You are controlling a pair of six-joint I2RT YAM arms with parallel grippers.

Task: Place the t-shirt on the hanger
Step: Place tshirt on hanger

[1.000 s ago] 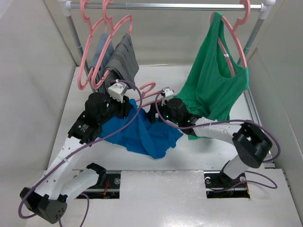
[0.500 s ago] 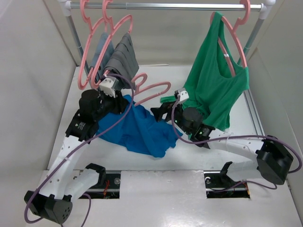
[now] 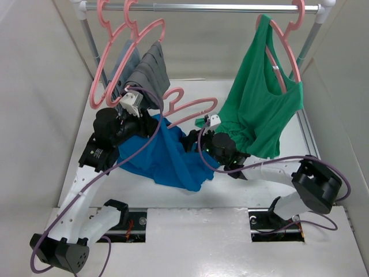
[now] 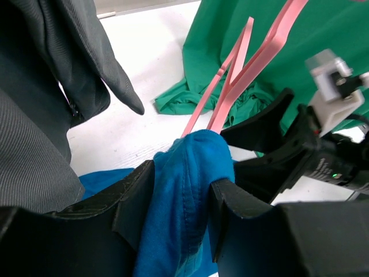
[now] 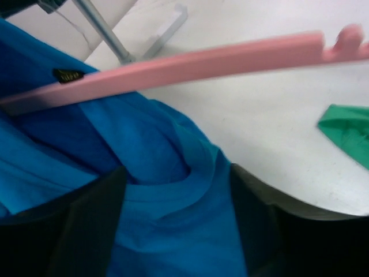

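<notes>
— While the left fingers pinch that thick fold of the t-shirt, why hold it up off the tabletop?

— My guess is that it keeps the cloth lifted so the rest of the hanger can work its way inside. Its pink arms come out just beyond those fingertips, from inside the top of the fold.

— And the right fingers?

— Spread, one on each side of the collar, which lies between them without looking squeezed. The hanger's arm crosses just past their tips, so they seem set to draw the neck opening along it.

— How does the shirt look?

— Bright royal blue, plain, soft and badly crumpled, with a ribbed neckband. Most of it sags in a heap below and between the two pairs of fingers, down onto the tabletop. It's draped over only one of the hanger's shoulders so far.
</notes>
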